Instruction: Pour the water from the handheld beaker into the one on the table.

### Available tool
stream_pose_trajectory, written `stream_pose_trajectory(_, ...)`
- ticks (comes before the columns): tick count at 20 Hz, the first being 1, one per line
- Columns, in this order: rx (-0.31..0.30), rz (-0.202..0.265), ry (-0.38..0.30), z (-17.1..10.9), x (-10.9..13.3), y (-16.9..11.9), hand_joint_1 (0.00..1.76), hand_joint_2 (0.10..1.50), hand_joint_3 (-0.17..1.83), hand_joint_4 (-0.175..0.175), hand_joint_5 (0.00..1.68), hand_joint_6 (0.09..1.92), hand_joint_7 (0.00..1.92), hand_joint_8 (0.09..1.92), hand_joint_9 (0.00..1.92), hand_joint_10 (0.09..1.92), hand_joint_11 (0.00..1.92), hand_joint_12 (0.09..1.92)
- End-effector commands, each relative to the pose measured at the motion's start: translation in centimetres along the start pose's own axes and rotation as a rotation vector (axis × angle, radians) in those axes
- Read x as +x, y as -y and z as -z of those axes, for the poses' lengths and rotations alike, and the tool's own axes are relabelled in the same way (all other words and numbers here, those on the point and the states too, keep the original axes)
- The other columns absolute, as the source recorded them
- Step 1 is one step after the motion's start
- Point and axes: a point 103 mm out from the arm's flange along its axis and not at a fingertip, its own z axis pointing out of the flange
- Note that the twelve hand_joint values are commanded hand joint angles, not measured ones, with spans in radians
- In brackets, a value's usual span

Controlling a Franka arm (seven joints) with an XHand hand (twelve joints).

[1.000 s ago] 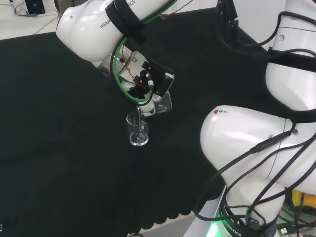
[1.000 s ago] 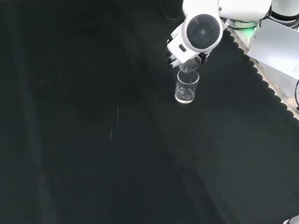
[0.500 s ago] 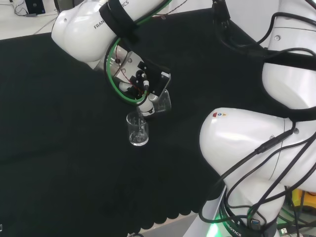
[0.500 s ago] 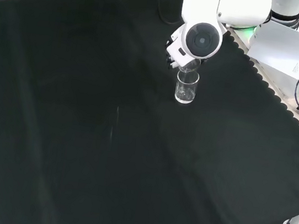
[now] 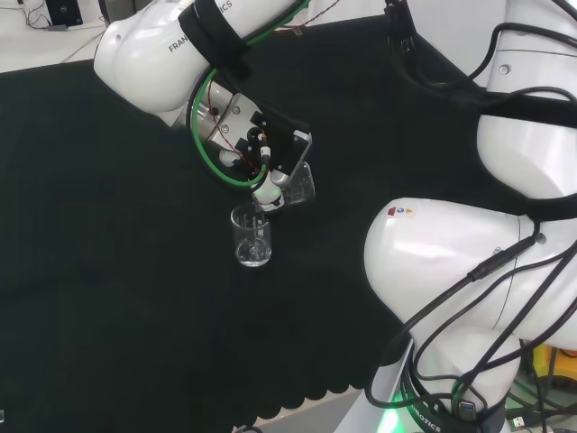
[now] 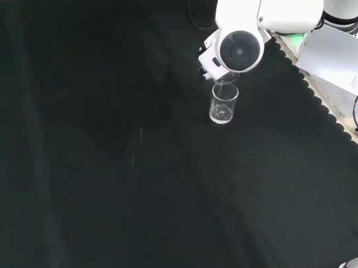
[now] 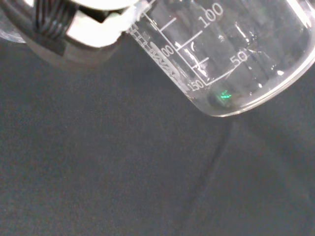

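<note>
I am tipping the beaker (image 5: 300,185), gripped in the robot hand (image 5: 268,149), over the table's glass (image 5: 251,236) at frame middle. Tipping too fast might spill water.

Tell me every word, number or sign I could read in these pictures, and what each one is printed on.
Held beaker: white scale lines with numbers beside them, in the wrist view.
Arm link: dark lettering, partly covered by a black strap, not readable in full.
White sheet: a small triangle sign, too small to read.
Beaker on the cloth: no print I can make out.
</note>
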Motion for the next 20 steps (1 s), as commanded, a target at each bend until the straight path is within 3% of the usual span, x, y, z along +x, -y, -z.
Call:
stream_pose_trajectory(1,-0.003,-0.003,0.001,0.1,0.0,0.1,1.44,1.00,-0.17,-0.175,1.46,0.09,1.41,0.38,1.64,0.09,1.41,0.65)
stream_pose_trajectory(13,-0.015,-0.002,-0.006,0.2,-0.1,0.3,1.44,1.00,-0.17,-0.175,1.46,0.09,1.42,0.38,1.64,0.09,1.41,0.65)
stream_pose_trajectory(18,-0.062,0.006,-0.068,-0.1,-0.6,0.5,1.44,1.00,-0.17,-0.175,1.46,0.09,1.42,0.38,1.64,0.09,1.41,0.65)
stream_pose_trajectory(20,-0.091,0.013,-0.123,-0.3,-1.0,0.6,1.44,1.00,-0.17,-0.175,1.46,0.09,1.42,0.38,1.64,0.09,1.41,0.65)
